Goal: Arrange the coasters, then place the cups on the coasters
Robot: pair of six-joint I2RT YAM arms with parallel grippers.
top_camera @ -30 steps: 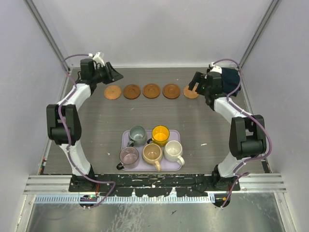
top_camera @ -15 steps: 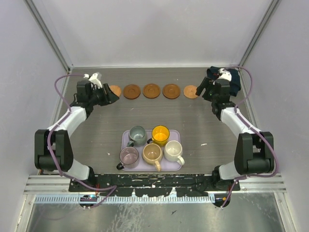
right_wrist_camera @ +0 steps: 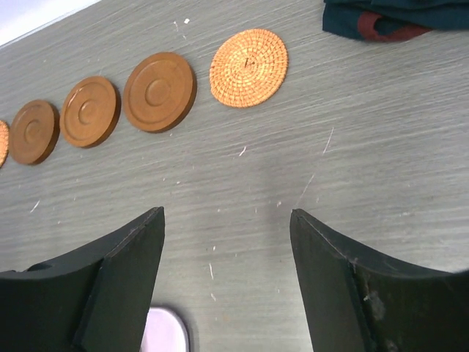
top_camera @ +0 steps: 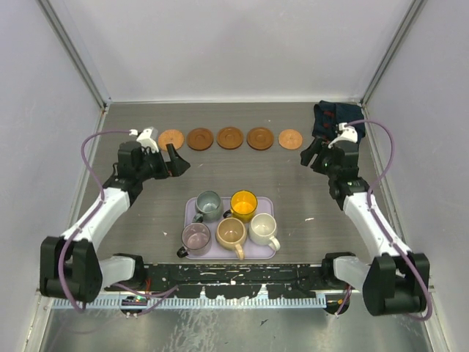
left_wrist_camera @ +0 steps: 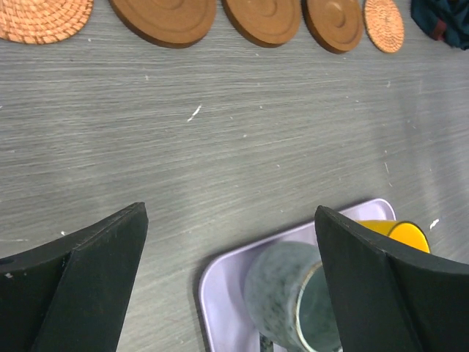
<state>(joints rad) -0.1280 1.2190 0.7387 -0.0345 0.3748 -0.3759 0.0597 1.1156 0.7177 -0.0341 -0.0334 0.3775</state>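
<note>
Five round coasters [top_camera: 229, 137] line the far side of the table: woven straw-like discs at both ends, three smooth wooden ones with turned rings between. Five small handled cups [top_camera: 231, 233] crowd a lavender, round-cornered tray [top_camera: 268, 204] at the near side. The left gripper [left_wrist_camera: 229, 211] and right gripper [right_wrist_camera: 226, 214] gape wide, empty. The tabletop [top_camera: 293, 183] is grey wood-grain, scuffed; the walls [top_camera: 234, 51] are pale and plain.

Both arms stretch forward and bend inward, the left gripper [top_camera: 176, 160] poised beyond the far-left corner of the tray [top_camera: 212, 254], the right gripper [top_camera: 308, 154] beyond its far-right corner, each with jaws spread, empty.
</note>
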